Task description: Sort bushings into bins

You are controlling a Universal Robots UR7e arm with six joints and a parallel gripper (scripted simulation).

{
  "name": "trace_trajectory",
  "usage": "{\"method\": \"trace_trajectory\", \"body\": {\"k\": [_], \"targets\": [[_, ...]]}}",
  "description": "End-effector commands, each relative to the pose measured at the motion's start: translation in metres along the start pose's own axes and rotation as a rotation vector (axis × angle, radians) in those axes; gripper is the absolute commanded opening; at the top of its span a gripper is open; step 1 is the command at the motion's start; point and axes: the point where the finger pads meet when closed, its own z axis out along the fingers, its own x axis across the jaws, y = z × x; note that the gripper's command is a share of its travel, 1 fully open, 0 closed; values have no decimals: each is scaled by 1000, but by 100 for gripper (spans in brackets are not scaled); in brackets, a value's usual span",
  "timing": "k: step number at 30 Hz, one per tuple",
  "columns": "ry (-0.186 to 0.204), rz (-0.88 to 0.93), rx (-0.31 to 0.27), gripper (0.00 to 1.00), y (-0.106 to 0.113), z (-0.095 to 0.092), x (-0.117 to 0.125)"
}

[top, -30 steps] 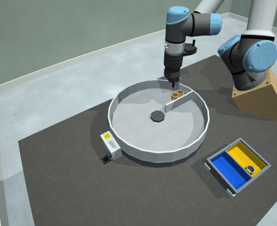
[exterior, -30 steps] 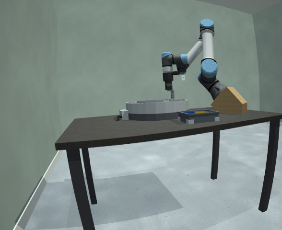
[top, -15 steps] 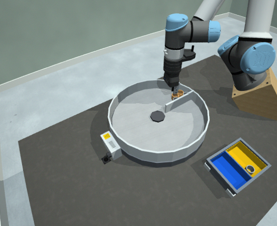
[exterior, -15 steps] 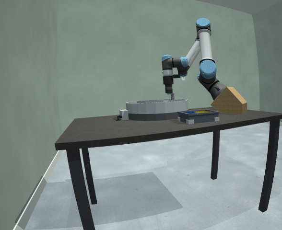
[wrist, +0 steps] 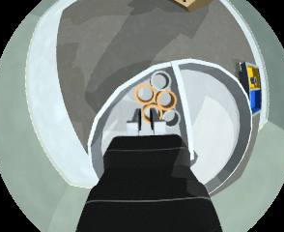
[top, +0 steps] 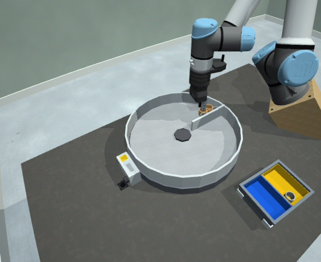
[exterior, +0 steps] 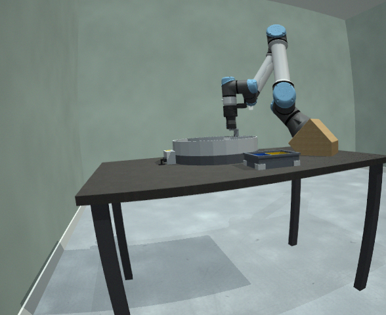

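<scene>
Several bushings lie clustered on the grey turntable (top: 183,141), against its white fence (top: 207,117) at the back, just right of centre. In the wrist view I see bronze bushings (wrist: 145,95) (wrist: 165,99) and steel ones (wrist: 159,80) (wrist: 172,116). My gripper (top: 203,109) (wrist: 153,114) points straight down into this cluster with its fingers partly open, and its fingertips are at a third bronze bushing. It grips nothing. The blue bin (top: 263,198) is empty. The yellow bin (top: 284,183) holds one steel bushing (top: 290,195).
The turntable has a raised rim and a dark hub (top: 182,134). A white control box (top: 128,167) sits at its front left. The arm's wooden base (top: 301,112) stands at the right. The bin tray is at the front right of the dark table.
</scene>
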Motion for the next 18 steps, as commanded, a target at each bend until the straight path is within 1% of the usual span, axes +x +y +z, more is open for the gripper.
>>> {"method": "trace_trajectory", "body": {"k": [1,10,15,18], "targets": [[0,0,-1,40,0,3,0],[0,0,-1,40,0,8,0],[0,0,-1,40,0,15,0],[0,0,-1,40,0,15,0]]}}
